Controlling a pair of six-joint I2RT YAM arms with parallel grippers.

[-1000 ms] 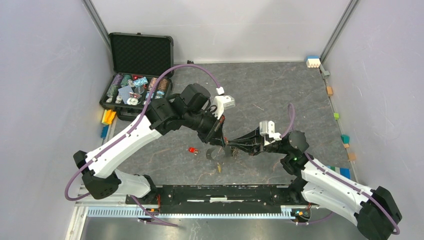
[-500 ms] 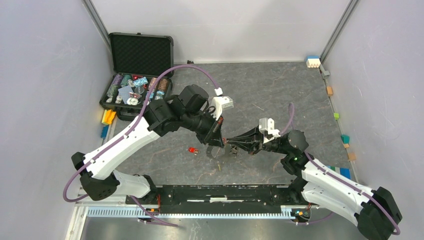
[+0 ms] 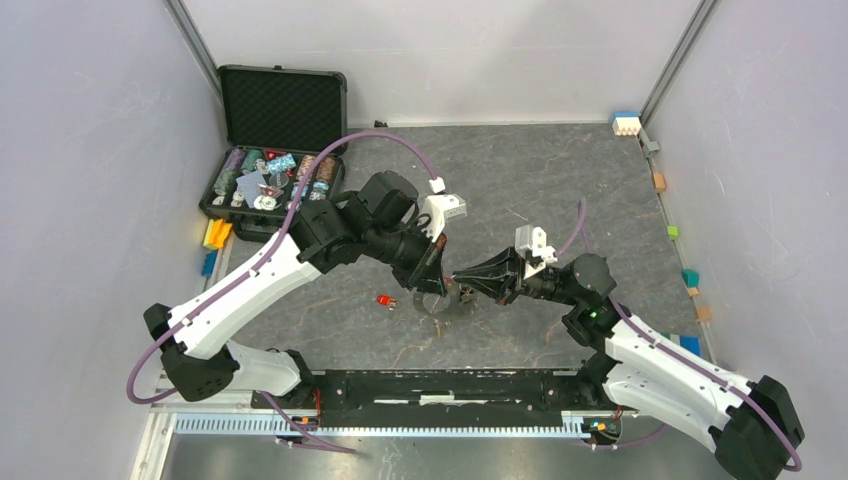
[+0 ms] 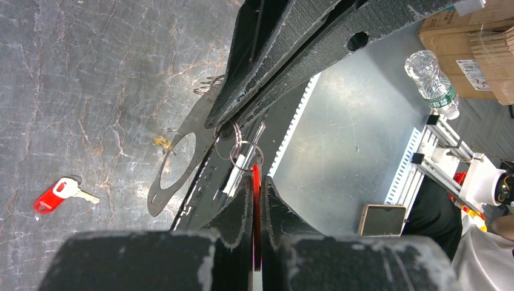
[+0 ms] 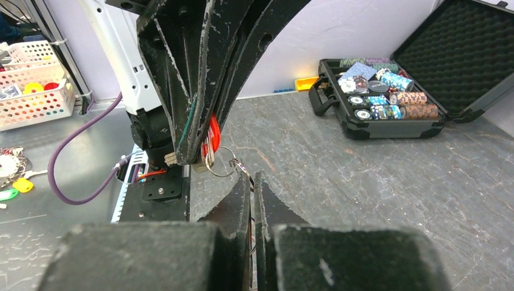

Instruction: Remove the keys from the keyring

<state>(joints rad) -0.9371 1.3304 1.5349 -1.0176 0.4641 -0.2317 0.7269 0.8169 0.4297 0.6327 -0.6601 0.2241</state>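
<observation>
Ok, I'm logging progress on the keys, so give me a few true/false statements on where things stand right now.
1. A red key lies loose on the table. True.
2. The left gripper is open. False: it is shut on a second red key.
3. The right gripper is shut on the keyring. True.
4. The case is shut. False: its lid stands open.
5. The grippers are far apart. False: their tips meet above the table.
</observation>
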